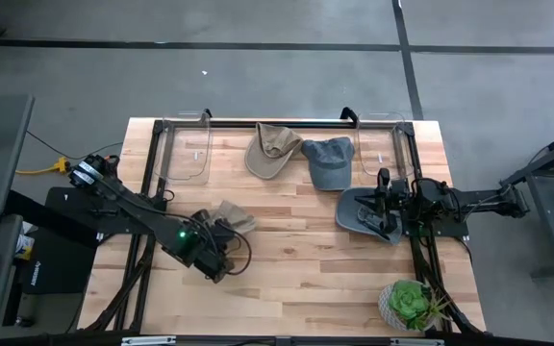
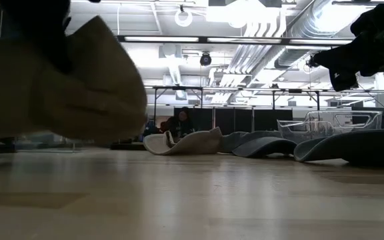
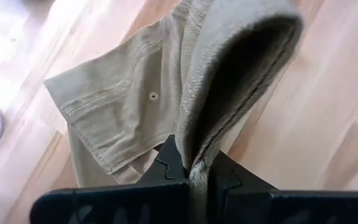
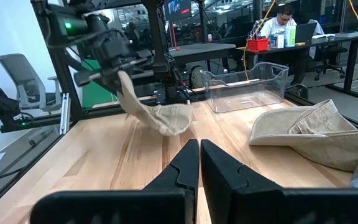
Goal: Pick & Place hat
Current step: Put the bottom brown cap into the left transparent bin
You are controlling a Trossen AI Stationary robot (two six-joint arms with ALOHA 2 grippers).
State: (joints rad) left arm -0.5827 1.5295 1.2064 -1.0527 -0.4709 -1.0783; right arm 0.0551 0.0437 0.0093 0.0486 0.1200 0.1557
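Overhead, the wooden table [image 1: 287, 279] shows its widest bare stretch along the near half, between the left arm and a potted plant [image 1: 410, 304] at the near right corner. Two clear bins [image 1: 188, 149] sit at the far edge, one toward each far corner, with a tan hat [image 1: 271, 149] and a blue cap [image 1: 327, 161] lying side by side between them. A dark grey hat [image 1: 358, 213] lies near the right edge, just under the right gripper [image 1: 385, 204], whose fingers are pressed together on nothing. Left of centre, the left gripper [image 1: 221, 231] is clamped tight on the fabric edge of a khaki hat [image 3: 166, 93], which hangs from it with its lower part clear of the boards. Floor surrounds the table in the high view, grey with dark lines. Beyond the far edge the low view shows an open hall with ceiling ducts and strip lights; in the right wrist view a person [image 4: 278, 25] sits at a desk.
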